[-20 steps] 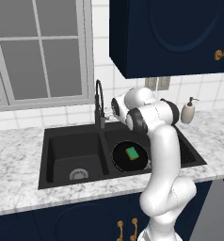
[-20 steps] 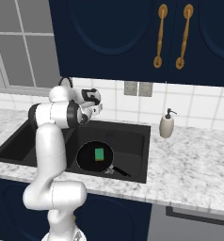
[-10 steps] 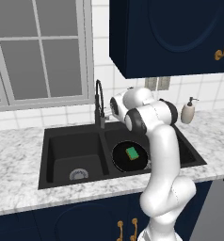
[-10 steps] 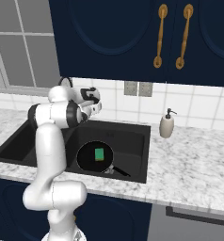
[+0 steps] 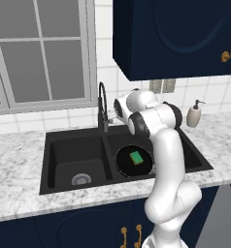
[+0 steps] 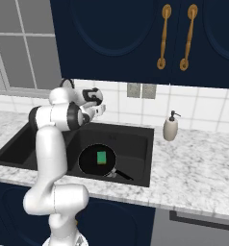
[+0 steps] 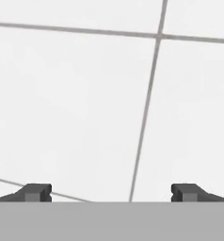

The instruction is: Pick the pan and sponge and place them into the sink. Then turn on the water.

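Fingers point(image 7: 38, 192) wide apart and empty, facing white wall tiles point(image 7: 85, 94) up near the faucet point(image 5: 103, 104), well above the pan point(image 5: 134, 160) holding the sponge point(image 5: 136, 157) in the sink's point(image 5: 78, 155) right basin.

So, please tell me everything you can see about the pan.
The pan is a round, shallow, all-black frying pan that looks matte, like dark metal. It lies flat and upright in the right basin of the black sink, near its front wall. A thin dark handle points to the front right in the right base view. The green sponge lies inside it, about in the middle. The gripper is apart from it, higher up near the wall.
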### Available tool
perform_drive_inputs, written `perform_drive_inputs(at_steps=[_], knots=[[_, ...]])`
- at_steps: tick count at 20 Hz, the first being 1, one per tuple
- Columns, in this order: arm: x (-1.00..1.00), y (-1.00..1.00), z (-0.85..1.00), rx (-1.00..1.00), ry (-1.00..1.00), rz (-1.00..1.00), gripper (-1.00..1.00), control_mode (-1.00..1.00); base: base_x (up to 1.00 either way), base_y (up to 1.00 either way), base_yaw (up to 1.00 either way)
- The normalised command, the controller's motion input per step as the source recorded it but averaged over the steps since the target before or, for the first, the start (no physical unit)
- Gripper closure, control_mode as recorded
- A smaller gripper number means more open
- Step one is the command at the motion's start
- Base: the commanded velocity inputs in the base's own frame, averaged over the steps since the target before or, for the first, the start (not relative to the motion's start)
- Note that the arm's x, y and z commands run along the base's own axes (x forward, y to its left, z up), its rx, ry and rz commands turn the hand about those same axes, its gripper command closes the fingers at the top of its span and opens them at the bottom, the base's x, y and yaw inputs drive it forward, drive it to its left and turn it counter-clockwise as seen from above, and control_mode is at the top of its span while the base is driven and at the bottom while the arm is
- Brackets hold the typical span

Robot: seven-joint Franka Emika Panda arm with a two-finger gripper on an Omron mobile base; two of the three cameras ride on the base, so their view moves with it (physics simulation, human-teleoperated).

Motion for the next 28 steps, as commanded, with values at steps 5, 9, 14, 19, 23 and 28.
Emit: perform_drive_inputs(at_steps=[5, 9, 14, 19, 23, 28], knots=[[-0.01, -0.78, -0.13, 0.02, -0.04, -0.03, -1.00, -1.00, 0.00, 0.00, 0.00], [-0.01, -0.97, -0.15, 0.04, -0.06, -0.01, -1.00, -1.00, 0.00, 0.00, 0.00], [0.00, -1.00, -0.10, 0.07, -0.05, 0.00, -1.00, -1.00, 0.00, 0.00, 0.00], [0.00, -1.00, -0.09, 0.09, -0.05, 0.00, -1.00, -1.00, 0.00, 0.00, 0.00], [0.00, -0.94, -0.05, 0.07, -0.03, 0.00, -1.00, -1.00, 0.00, 0.00, 0.00], [0.00, -0.56, 0.00, 0.04, 0.00, 0.00, -1.00, -1.00, 0.00, 0.00, 0.00]])
